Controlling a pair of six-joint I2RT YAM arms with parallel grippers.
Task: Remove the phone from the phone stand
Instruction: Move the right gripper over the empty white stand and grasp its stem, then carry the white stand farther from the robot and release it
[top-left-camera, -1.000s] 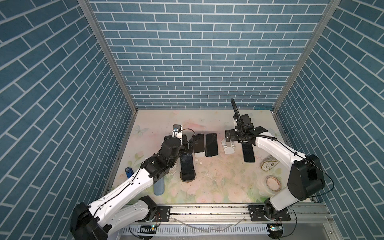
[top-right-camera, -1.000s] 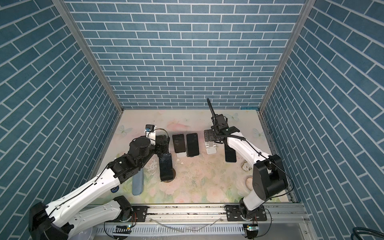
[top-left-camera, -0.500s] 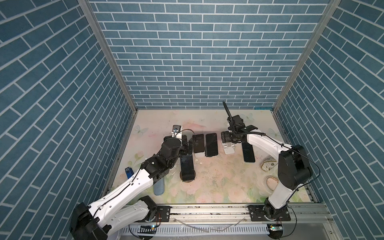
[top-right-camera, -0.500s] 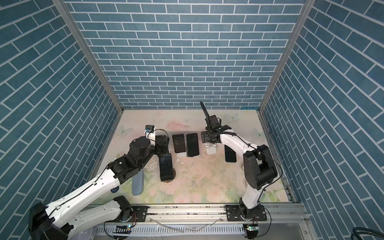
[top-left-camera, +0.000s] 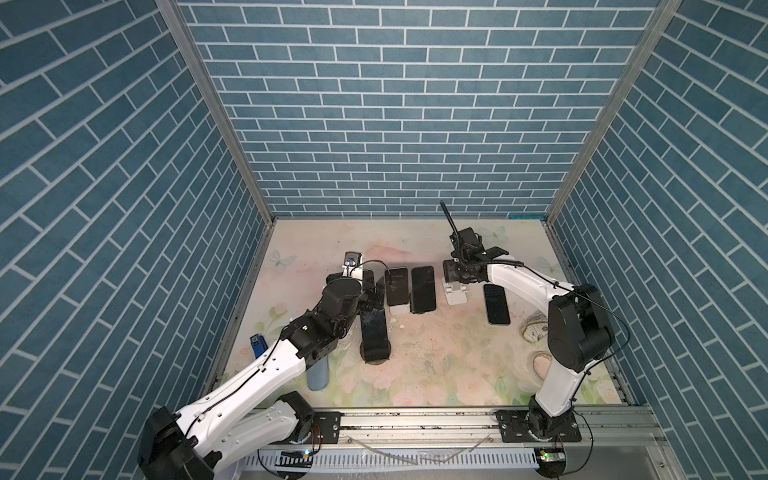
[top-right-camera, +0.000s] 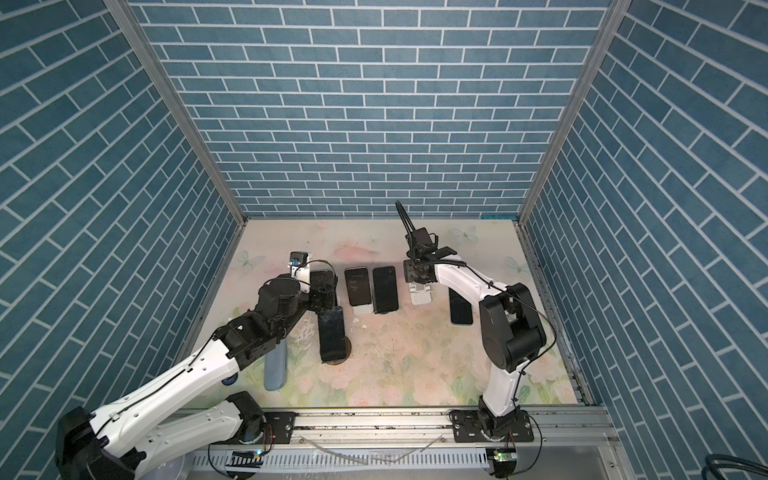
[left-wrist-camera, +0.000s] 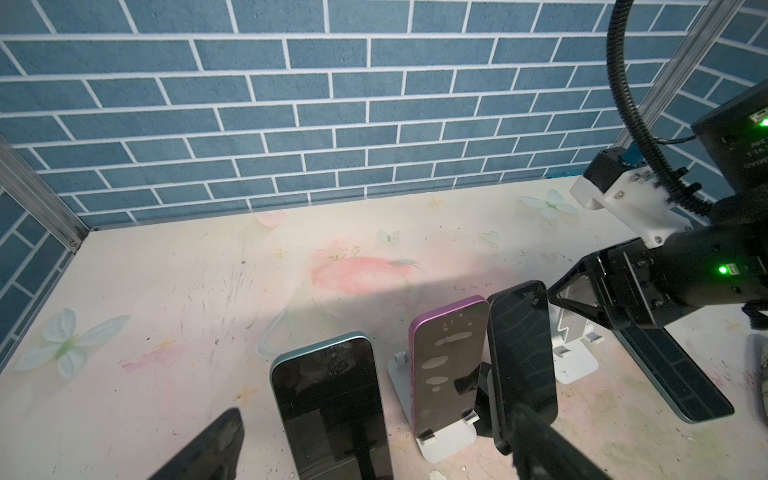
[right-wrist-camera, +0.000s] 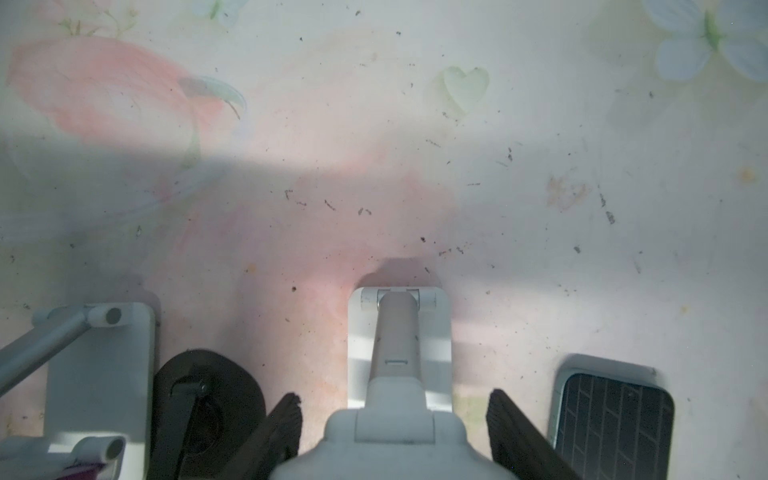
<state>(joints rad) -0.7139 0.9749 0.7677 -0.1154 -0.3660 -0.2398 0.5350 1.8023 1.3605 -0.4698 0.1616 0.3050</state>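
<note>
Several phones lean on stands in a row. In the left wrist view a teal phone (left-wrist-camera: 328, 407) stands between the fingers of my open left gripper (left-wrist-camera: 374, 457), which does not touch it. Beside it are a pink phone (left-wrist-camera: 449, 357) on a white stand (left-wrist-camera: 449, 442) and a black phone (left-wrist-camera: 521, 353). My right gripper (right-wrist-camera: 399, 428) straddles the head of an empty white stand (right-wrist-camera: 399, 332), also in a top view (top-left-camera: 456, 294). Gaps show at its fingertips (right-wrist-camera: 284, 424); contact further back is unclear. Another phone (top-left-camera: 496, 304) lies flat right of that stand.
In front of my left gripper (top-left-camera: 370, 291) a dark phone (top-left-camera: 374, 328) leans on a round black stand (top-left-camera: 376, 355). A blue cylinder (top-left-camera: 319, 372) lies front left. A crumpled wrapper (top-left-camera: 534, 330) and a tape roll (top-left-camera: 540, 361) sit at the right. Brick walls enclose three sides.
My right gripper has moved down and slightly left at the empty white stand, and its jaws have narrowed. The left arm has not moved.
</note>
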